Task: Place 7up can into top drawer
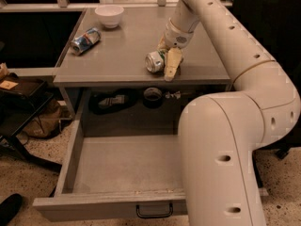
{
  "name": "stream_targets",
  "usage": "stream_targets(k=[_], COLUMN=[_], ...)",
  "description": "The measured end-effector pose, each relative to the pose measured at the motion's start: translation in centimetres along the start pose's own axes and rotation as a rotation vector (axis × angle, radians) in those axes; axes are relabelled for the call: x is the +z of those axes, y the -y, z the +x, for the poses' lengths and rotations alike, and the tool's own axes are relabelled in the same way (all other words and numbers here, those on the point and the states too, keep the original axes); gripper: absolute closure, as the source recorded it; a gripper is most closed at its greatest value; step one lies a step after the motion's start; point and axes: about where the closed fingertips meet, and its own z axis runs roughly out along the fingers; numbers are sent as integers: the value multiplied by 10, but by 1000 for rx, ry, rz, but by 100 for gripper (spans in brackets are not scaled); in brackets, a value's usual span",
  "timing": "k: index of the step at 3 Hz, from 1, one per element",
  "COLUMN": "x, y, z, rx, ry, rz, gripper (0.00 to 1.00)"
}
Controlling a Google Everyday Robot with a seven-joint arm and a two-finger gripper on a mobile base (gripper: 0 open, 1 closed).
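Note:
The 7up can (154, 61) lies on its side on the grey cabinet top (127, 41), near the front edge, its silver end facing the camera. My gripper (165, 55) reaches down from the white arm (221, 41) and is right at the can, touching or nearly touching its right side. The can rests on the top. The top drawer (122, 164) is pulled wide open below, shallow and grey, with nothing in it. Its front panel carries a small black handle (154, 212).
A blue-and-silver can (85, 40) lies at the left of the cabinet top and a white bowl (109, 15) stands at the back left. My arm's large elbow (221, 164) covers the drawer's right side. Dark items (113, 100) sit inside the cabinet behind the drawer.

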Motion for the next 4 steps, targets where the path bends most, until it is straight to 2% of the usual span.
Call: stream_targets(k=[1,2,4], x=[0,0,-8], y=[0,0,1], z=[0,0,-3], rx=[0,0,0], ry=[0,0,0], rz=[0,0,0], gripper=[88,100,100])
